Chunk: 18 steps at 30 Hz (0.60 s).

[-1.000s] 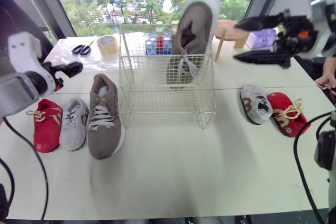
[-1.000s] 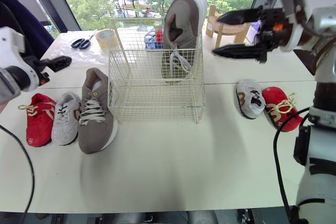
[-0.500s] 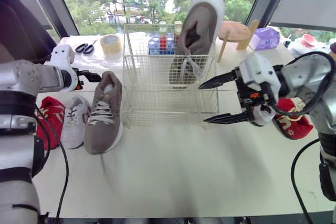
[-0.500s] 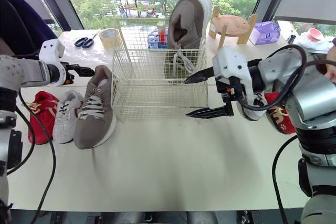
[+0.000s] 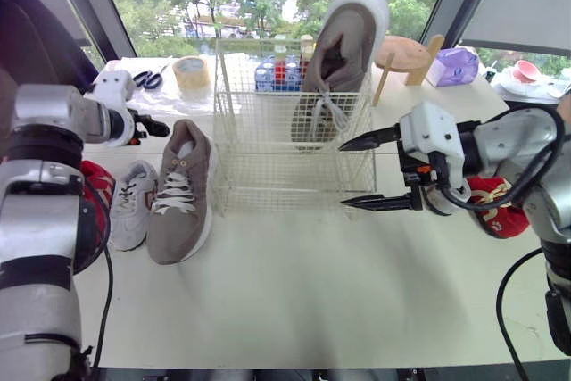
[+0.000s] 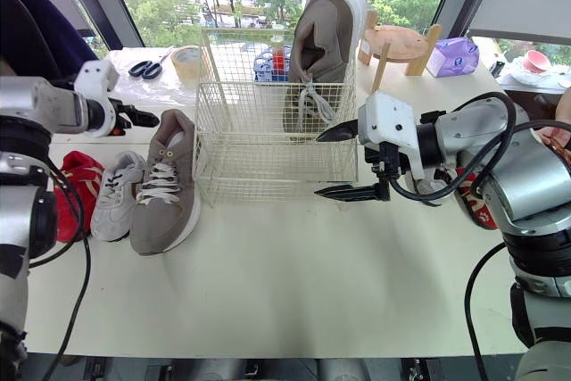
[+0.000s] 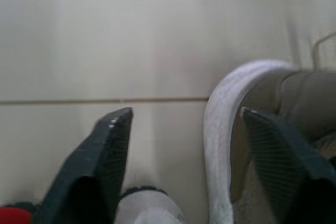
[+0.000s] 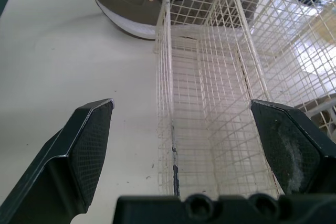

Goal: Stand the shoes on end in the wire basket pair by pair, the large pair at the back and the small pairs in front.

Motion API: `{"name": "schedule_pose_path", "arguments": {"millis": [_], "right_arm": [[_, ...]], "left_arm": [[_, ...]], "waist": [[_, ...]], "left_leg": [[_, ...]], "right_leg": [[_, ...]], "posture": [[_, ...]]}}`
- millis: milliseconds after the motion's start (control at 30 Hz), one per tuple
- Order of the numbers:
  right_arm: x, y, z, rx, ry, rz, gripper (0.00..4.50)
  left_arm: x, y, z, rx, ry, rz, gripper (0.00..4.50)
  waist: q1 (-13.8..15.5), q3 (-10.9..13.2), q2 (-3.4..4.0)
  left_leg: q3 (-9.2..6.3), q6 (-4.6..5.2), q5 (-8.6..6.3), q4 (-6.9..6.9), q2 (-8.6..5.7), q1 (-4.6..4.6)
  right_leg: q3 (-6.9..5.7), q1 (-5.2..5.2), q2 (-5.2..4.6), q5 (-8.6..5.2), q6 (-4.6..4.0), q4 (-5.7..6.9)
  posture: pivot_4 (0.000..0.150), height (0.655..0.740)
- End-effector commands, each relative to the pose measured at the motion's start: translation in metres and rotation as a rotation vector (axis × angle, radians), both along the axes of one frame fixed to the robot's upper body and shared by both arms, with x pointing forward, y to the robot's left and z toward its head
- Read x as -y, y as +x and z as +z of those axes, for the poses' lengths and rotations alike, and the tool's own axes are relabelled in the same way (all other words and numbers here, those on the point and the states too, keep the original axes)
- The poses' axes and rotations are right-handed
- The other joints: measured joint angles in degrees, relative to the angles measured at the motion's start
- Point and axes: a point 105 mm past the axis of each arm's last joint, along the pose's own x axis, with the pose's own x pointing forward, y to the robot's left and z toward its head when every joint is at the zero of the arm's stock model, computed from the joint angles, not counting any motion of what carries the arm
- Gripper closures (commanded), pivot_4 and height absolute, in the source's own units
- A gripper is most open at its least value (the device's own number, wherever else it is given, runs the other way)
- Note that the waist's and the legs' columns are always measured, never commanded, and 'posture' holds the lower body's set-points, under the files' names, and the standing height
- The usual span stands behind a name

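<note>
The wire basket (image 5: 294, 144) stands mid-table. One large taupe shoe (image 5: 343, 51) stands on end in its back right corner. Its mate (image 5: 178, 194) lies flat left of the basket, beside a small grey shoe (image 5: 132, 207) and a small red shoe (image 5: 96, 186). My left gripper (image 5: 153, 127) is open at this shoe's heel (image 7: 226, 129), one finger on each side of the heel rim. Open and holding nothing, my right gripper (image 5: 346, 173) hovers at the basket's front right corner (image 8: 170, 145). Behind it lie a small grey shoe (image 5: 439, 198), mostly hidden, and a red one (image 5: 492, 207).
Along the back of the table are scissors (image 5: 147, 80), a tape roll (image 5: 190, 73), a blue rack of bottles (image 5: 272, 73), a wooden stool (image 5: 406, 51) and a purple box (image 5: 455, 66). Bare table lies in front of the basket.
My right gripper has dropped from high at the right to the basket's front right corner. My left gripper has moved in to the lying large shoe's heel. The camera has shifted.
</note>
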Motion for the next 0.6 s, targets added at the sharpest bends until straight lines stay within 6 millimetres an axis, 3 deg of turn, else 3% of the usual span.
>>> {"name": "schedule_pose_path", "arguments": {"millis": [33,133,233,433,600], "right_arm": [[0.002,-0.003,0.012,0.05,0.014,-0.008,0.0],[0.001,0.001,0.011,0.054,0.02,-0.013,0.0],[-0.001,0.004,0.009,0.059,0.02,-0.014,0.0],[-0.004,0.004,0.008,0.063,0.042,-0.013,0.0],[-0.005,0.004,0.009,0.07,0.056,-0.028,0.0]], "left_arm": [[-0.003,-0.003,0.041,0.102,-0.026,0.023,0.06],[0.018,-0.008,0.052,0.099,-0.115,-0.061,0.06],[0.028,-0.011,0.048,0.073,-0.13,-0.099,0.06],[0.028,-0.004,0.021,0.023,-0.091,-0.088,0.06],[0.032,0.005,-0.013,-0.037,-0.075,-0.09,0.06]], "waist": [[0.0,0.0,0.0],[0.1,0.0,0.0],[0.0,0.0,0.0],[-0.2,0.0,0.0],[0.0,0.0,0.05]], "left_leg": [[-0.01,0.0,0.0,0.0,0.01,0.0],[-0.01,0.01,0.0,0.01,0.01,0.0],[0.0,0.01,-0.01,0.01,0.0,0.0],[-0.01,0.01,0.0,0.01,0.02,0.01],[0.03,0.01,-0.01,0.01,0.0,0.03]], "right_leg": [[0.0,0.0,0.01,0.0,0.0,0.0],[0.0,0.0,0.0,0.0,0.01,0.01],[0.0,0.01,-0.01,0.01,0.01,0.01],[0.0,-0.01,0.01,0.01,0.02,0.04],[0.01,-0.01,-0.01,0.01,0.02,0.05]], "posture": [[0.15,0.74],[0.15,0.74],[0.15,0.74],[0.15,0.74],[0.15,0.74]]}}
